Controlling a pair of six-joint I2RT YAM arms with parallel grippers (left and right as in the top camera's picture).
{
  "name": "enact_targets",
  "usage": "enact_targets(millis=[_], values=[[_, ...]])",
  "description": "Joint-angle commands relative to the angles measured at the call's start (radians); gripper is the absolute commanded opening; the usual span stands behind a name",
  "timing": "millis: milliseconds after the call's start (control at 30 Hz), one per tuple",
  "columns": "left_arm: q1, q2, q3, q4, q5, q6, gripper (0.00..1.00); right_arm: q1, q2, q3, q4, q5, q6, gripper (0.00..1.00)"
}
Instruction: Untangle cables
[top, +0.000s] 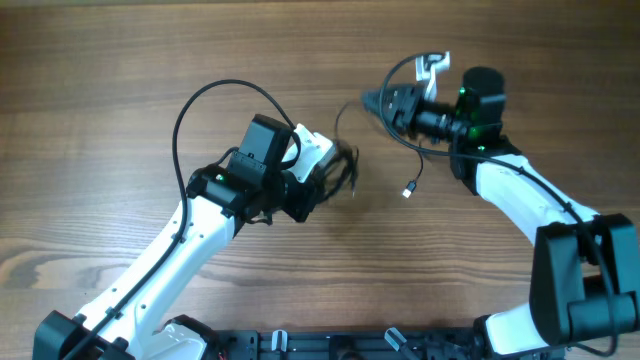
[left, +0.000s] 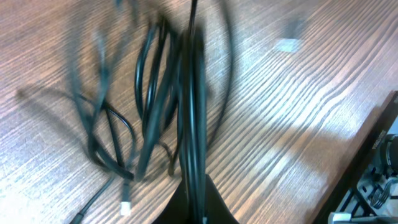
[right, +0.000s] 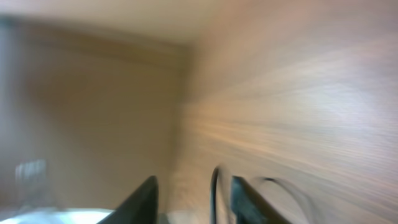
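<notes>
A tangle of thin black cables (top: 347, 168) (top: 338, 175) hangs above mid-table, and my left gripper is shut on it. In the left wrist view the gripper (left: 200, 200) pinches a bunch of black strands (left: 193, 124), with loops (left: 152, 93) hanging over the wood beyond and a small pale plug (left: 126, 206) at the lower left. My right gripper (top: 368, 101) hovers up and to the right of the tangle. Its view is blurred, but the gripper (right: 194, 185) stands open, with one thin strand (right: 214, 190) beside the right finger (right: 249, 199). A silver-tipped plug (top: 410, 190) dangles over the table.
The thick black wiring loop (top: 200, 100) of the left arm arches over the table on the left. The right arm's base (top: 585, 285) fills the lower right corner. A black rail (top: 330, 345) runs along the front edge. Bare wood table (top: 100, 60) surrounds the arms.
</notes>
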Motion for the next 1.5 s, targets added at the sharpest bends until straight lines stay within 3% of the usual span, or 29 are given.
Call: enact_targets(millis=[0,233,433,567,700,800,900,1067,1333,1467], values=[[0.016,-0.008,0.001,-0.003,-0.053,0.011,0.04,-0.005,-0.001,-0.001,-0.159,0.111,-0.361,1.00],[0.092,-0.014,0.001,-0.005,-0.085,0.012,0.04,-0.036,-0.003,-0.001,-0.275,0.137,-0.415,1.00],[0.122,-0.031,0.001,0.005,-0.001,0.012,0.04,-0.005,-0.003,-0.002,-0.383,-0.284,-0.736,0.99],[0.161,-0.069,0.001,0.026,0.175,0.016,0.04,0.029,-0.002,-0.005,-0.445,-0.310,-0.896,0.97],[0.230,-0.124,0.001,0.025,0.220,-0.029,0.04,0.085,-0.001,-0.005,-0.483,-0.234,-0.899,0.87],[0.269,-0.130,0.001,0.013,0.220,-0.068,0.04,0.110,-0.002,-0.005,-0.480,-0.324,-0.887,0.74],[0.277,-0.129,0.001,-0.006,0.222,-0.068,0.04,0.125,-0.002,-0.005,-0.485,-0.343,-0.896,0.74],[0.277,-0.129,0.001,-0.008,0.250,-0.068,0.04,0.168,-0.002,-0.005,-0.451,-0.327,-0.966,0.64],[0.277,-0.129,0.001,-0.008,0.315,-0.068,0.04,0.283,-0.001,-0.005,-0.340,-0.017,-0.921,0.53],[0.277,-0.129,0.001,-0.008,0.315,-0.068,0.04,0.283,-0.001,-0.005,-0.286,-0.005,-0.898,0.52]])
